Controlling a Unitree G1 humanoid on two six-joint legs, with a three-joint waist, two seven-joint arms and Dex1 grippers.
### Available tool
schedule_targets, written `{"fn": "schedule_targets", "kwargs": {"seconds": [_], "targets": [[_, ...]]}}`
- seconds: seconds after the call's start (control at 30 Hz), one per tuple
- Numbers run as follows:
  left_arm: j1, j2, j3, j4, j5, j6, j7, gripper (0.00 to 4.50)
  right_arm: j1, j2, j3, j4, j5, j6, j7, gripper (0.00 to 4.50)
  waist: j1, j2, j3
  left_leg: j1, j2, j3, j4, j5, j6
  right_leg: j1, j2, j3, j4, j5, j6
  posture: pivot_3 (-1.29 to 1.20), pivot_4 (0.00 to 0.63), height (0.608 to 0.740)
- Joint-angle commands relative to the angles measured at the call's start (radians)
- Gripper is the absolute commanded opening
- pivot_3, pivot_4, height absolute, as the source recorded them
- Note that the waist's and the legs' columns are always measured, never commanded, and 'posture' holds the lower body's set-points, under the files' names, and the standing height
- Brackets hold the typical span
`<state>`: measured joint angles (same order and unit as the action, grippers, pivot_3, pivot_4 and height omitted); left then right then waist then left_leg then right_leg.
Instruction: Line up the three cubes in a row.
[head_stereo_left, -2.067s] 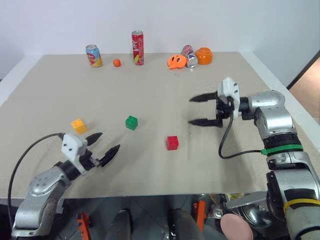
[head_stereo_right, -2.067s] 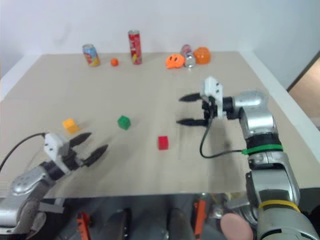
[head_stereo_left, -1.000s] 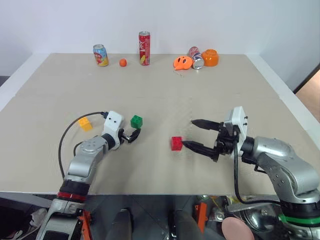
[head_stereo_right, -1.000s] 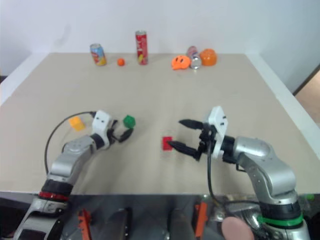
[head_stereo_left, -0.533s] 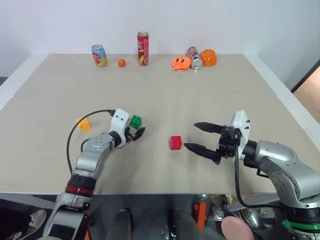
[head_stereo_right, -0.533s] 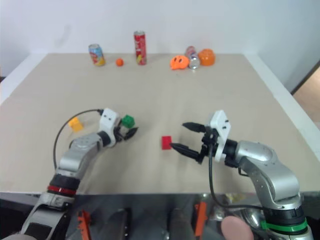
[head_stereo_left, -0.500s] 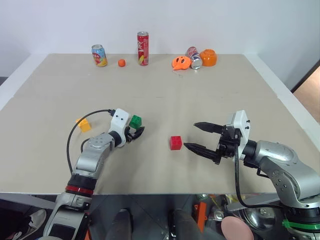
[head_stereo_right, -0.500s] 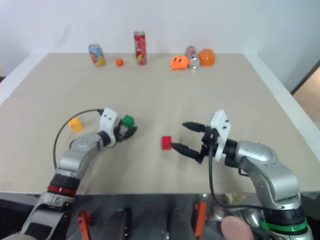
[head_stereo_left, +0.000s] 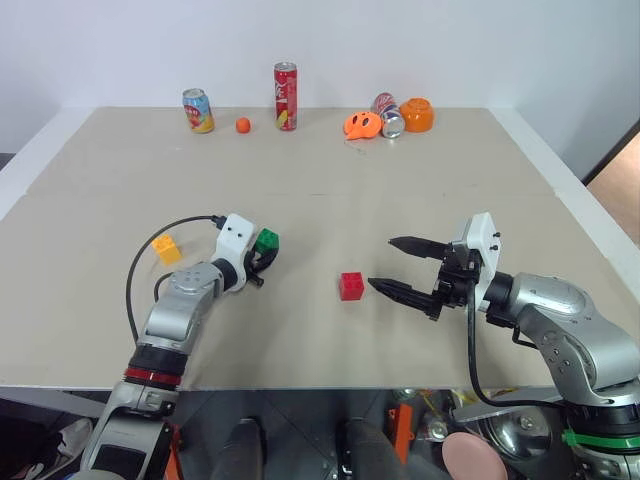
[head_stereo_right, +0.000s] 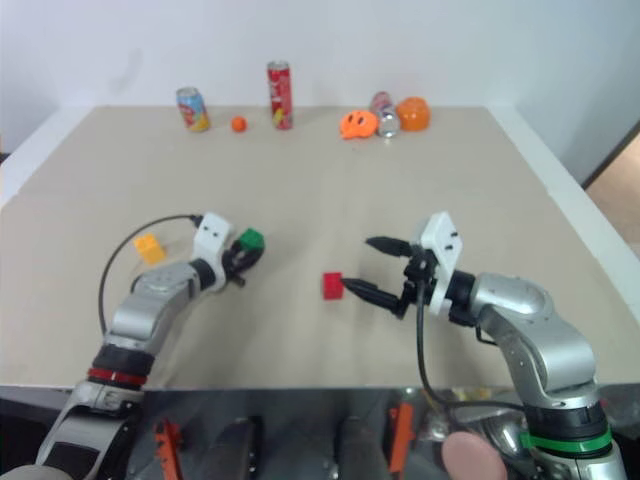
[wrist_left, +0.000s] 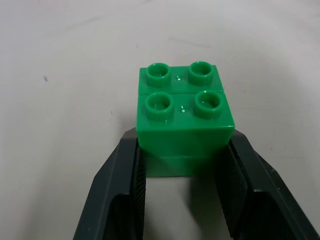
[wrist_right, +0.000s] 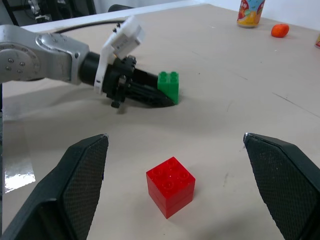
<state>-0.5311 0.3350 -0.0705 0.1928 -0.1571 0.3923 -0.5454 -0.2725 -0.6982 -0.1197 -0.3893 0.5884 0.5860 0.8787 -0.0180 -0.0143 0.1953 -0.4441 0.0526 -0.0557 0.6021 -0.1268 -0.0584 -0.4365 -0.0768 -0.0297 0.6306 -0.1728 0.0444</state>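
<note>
My left gripper (head_stereo_left: 262, 258) is shut on the green cube (head_stereo_left: 267, 240), its black fingers (wrist_left: 127, 175) clamping the cube's two sides (wrist_left: 183, 117) just above the tan table (head_stereo_left: 320, 180). To the left of that arm lies the yellow cube (head_stereo_left: 166, 250) on the table. The red cube (head_stereo_left: 351, 285) sits at the table's middle, and it also shows in the right wrist view (wrist_right: 170, 185). Just right of the red cube my right gripper (head_stereo_left: 392, 265) hangs open, its fingers pointing at the cube with nothing between them.
Along the far edge stand a short can (head_stereo_left: 199, 110), a small orange ball (head_stereo_left: 243, 125), a tall red can (head_stereo_left: 287, 96), a tipped can (head_stereo_left: 387, 113) and two orange objects (head_stereo_left: 417, 114). A black cable (head_stereo_left: 145, 270) loops from my left wrist.
My left gripper has closed on the green cube, which now stands slightly lifted. The right gripper stays open beside the red cube.
</note>
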Motion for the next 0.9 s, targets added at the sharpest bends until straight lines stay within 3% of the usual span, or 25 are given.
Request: {"fn": "schedule_targets", "kwargs": {"seconds": [0.03, 0.27, 0.47, 0.9], "targets": [[-0.061, 0.036, -0.009, 0.061, -0.011, -0.176, -0.152, 1.32, 0.014, -0.034, -0.052, -0.047, 0.035, 0.003, 0.013, 4.5, 0.001, 0.0, 0.0, 0.0, 0.0, 0.0, 0.0, 0.0, 0.0, 0.0, 0.0, 0.0, 0.0, 0.0, 0.0, 0.0, 0.15, 0.74], [-0.241, 0.036, -0.02, 0.299, -0.075, -0.326, -0.493, 1.32, 0.126, -0.072, -0.14, -0.138, 0.067, 0.029, -0.027, 4.5, 0.016, -0.002, 0.001, -0.003, 0.0, 0.0, 0.0, 0.0, 0.0, 0.0, 0.0, 0.0, -0.001, 0.0, 0.0, 0.0, 0.15, 0.74], [-0.355, 0.068, -0.06, 0.504, -0.05, -0.409, -0.756, 1.32, 0.278, -0.064, -0.263, -0.275, 0.113, 0.069, -0.105, 4.5, 0.017, -0.002, 0.001, -0.002, 0.0, 0.0, -0.001, -0.001, 0.002, -0.001, 0.0, 0.0, -0.001, 0.0, 0.0, 0.0, 0.15, 0.74], [-0.456, -0.025, -0.101, 0.707, 0.008, -0.53, -0.952, 1.32, 0.681, 0.043, -0.486, -0.559, 0.21, 0.073, -0.269, 4.5, 0.026, -0.004, 0.002, -0.003, 0.0, 0.0, 0.002, -0.001, 0.002, 0.0, 0.0, 0.0, -0.002, -0.001, 0.001, 0.0, 0.15, 0.74]]}}
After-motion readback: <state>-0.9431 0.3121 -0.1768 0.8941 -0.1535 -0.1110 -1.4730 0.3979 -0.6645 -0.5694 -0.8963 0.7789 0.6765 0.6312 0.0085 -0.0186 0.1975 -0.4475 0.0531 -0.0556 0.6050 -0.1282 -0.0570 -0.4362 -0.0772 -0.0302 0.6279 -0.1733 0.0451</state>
